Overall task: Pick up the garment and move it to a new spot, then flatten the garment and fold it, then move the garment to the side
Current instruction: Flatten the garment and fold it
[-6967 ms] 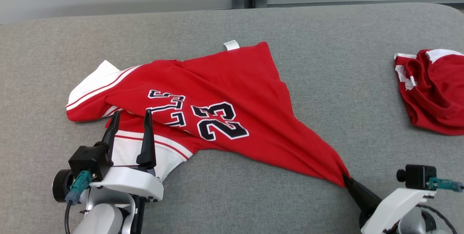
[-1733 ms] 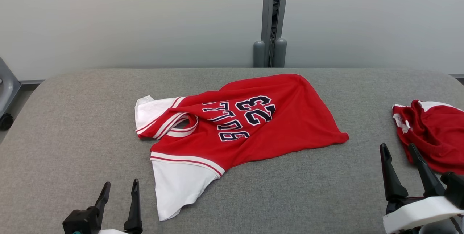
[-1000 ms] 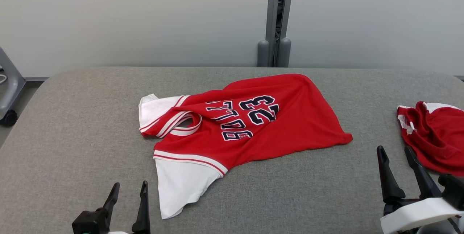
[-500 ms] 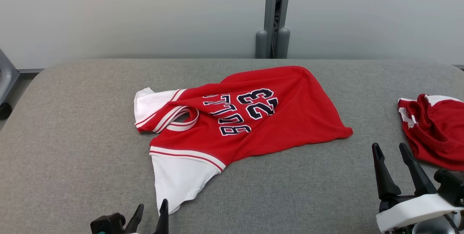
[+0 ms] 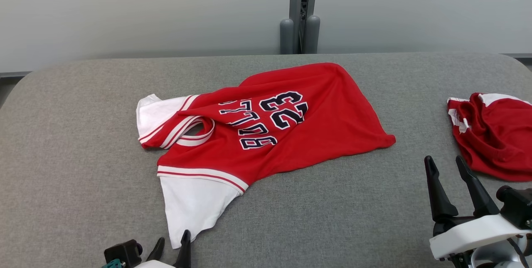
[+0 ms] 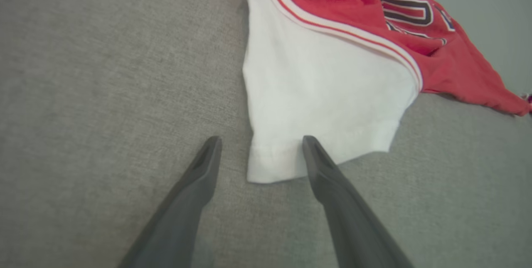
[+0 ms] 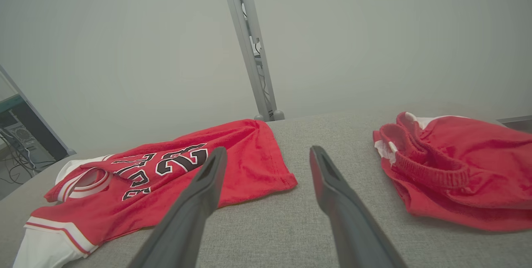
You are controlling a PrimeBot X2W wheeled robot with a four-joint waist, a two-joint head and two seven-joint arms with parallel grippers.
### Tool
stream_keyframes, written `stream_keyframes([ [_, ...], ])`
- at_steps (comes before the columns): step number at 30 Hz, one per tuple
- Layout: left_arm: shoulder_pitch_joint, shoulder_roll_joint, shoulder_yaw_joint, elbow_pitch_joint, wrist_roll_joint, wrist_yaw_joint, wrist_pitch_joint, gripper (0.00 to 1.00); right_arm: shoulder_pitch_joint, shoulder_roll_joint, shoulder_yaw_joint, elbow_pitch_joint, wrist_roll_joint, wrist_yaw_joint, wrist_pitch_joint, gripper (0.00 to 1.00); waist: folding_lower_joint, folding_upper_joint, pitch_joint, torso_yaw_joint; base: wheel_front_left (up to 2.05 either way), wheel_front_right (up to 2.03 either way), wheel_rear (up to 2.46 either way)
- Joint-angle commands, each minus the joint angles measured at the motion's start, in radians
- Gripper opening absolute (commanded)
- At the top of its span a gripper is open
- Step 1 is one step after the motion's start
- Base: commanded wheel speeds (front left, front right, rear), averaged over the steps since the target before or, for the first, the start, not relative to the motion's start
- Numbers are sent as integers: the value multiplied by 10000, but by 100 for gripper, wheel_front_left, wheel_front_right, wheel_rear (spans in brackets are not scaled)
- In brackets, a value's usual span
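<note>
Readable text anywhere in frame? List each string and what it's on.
"23": dark, white-edged numerals on the red jersey, sideways in the head view.
"BULL...": arched word beside the number on the same jersey; the last letter is creased into folds and not readable.
No text can be seen on the second red garment.

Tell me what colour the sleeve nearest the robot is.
White sleeve; the left wrist view shows it best.
</note>
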Motion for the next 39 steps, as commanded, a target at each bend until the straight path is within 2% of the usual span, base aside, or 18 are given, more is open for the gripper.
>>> stream_keyframes([
  [1, -153, -44, -32, 281, -62, -128, 6, 100, -61, -39, -23, -49, -20, -2, 4, 100, 0, 0, 29, -38, 0, 0, 0],
  [4, -246, -120, -149, 519, -26, -237, 34, 99, -54, -39, -30, -69, -44, -2, 36, 100, 0, 0, 50, -60, 0, 0, 0],
  [6, -333, -241, -268, 718, 10, -353, 51, 59, -29, -39, -51, -94, -62, -2, 56, 100, 0, 0, 59, -61, 0, 0, 0],
  [7, -356, -305, -334, 802, 16, -417, 79, 45, -19, -39, -64, -100, -68, -2, 67, 100, 0, 0, 58, -53, 0, 0, 0],
  [8, -383, -353, -393, 879, 31, -440, 105, 39, -15, -39, -71, -96, -83, -2, 80, 100, 0, 0, 56, -42, 0, 0, 0],
  [12, -531, -405, -514, 1078, 81, -543, -9, 0, -105, -39, -24, 62, 24, -2, 205, 100, 0, 0, 49, 45, 0, 0, 0],
  [17, -725, -368, -456, 883, 196, -574, -345, 0, -452, -39, -101, 613, 445, -2, 540, 100, 0, 0, 92, 314, 0, 0, 0],
  [21, -799, -275, -440, 469, 344, -517, -511, 0, -1008, -139, -349, 1501, 647, -1, 831, 100, 0, 0, 251, 653, 0, 0, 0],
  [32, -949, -166, -794, -1093, 754, -227, -396, 0, -3592, -537, -1153, 5411, 904, -2, 1529, 100, 0, 0, 1137, 1663, 0, 0, 0],
  [39, -992, -103, -890, -1578, 885, -79, -388, 0, -4712, -629, -1493, 7363, 1012, -1, 1567, 100, 0, 0, 1439, 1949, 0, 0, 0],
])
